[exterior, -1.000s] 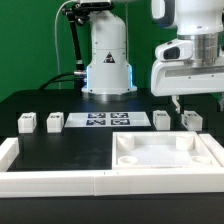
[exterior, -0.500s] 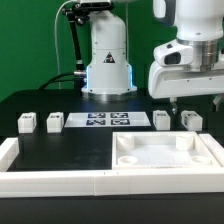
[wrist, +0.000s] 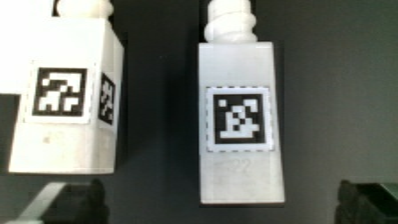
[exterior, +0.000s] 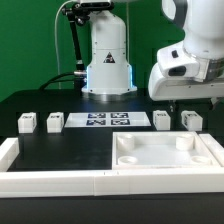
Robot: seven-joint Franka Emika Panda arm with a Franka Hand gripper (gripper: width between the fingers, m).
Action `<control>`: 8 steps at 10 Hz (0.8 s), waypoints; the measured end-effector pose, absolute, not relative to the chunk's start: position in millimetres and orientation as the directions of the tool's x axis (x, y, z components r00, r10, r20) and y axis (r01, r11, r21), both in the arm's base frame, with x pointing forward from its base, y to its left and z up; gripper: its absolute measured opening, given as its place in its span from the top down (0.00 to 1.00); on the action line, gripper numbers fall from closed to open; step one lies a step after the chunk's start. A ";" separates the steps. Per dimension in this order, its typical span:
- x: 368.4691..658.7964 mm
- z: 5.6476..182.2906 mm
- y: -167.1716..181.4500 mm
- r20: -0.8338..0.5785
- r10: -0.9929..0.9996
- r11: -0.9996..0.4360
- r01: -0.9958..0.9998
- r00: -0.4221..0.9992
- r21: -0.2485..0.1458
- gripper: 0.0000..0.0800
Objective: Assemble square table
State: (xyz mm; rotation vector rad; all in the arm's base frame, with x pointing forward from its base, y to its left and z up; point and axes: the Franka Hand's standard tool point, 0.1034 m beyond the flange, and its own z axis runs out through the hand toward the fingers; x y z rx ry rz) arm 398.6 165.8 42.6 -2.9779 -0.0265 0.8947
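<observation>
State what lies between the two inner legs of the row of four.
In the exterior view, the marker board lies between the second leg and the third leg, counted from that view's left.

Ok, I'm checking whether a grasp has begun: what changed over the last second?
The arm tilted its wrist and shifted a little sideways over the two legs on the exterior view's right. Nothing was taken or let go: the jaws are open, either side of one leg, not touching it. All four legs, the table top and the marker board stayed put.
</observation>
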 end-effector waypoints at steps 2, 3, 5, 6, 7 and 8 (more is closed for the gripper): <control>389.3 36.7 166.2 -0.660 0.041 -0.999 0.018 0.750 -0.041 0.19; 386.2 30.8 170.1 -0.701 0.033 -0.999 0.015 0.712 -0.032 0.19; 375.4 30.7 171.8 -0.793 0.038 -0.999 0.029 0.608 -0.025 0.19; 375.8 25.0 173.0 -0.803 0.038 -0.999 0.029 0.594 -0.026 0.19; 373.7 22.6 173.6 -0.799 0.039 -0.999 0.030 0.600 -0.027 0.19; 369.9 19.3 175.9 -0.800 0.038 -0.999 0.032 0.599 -0.024 0.19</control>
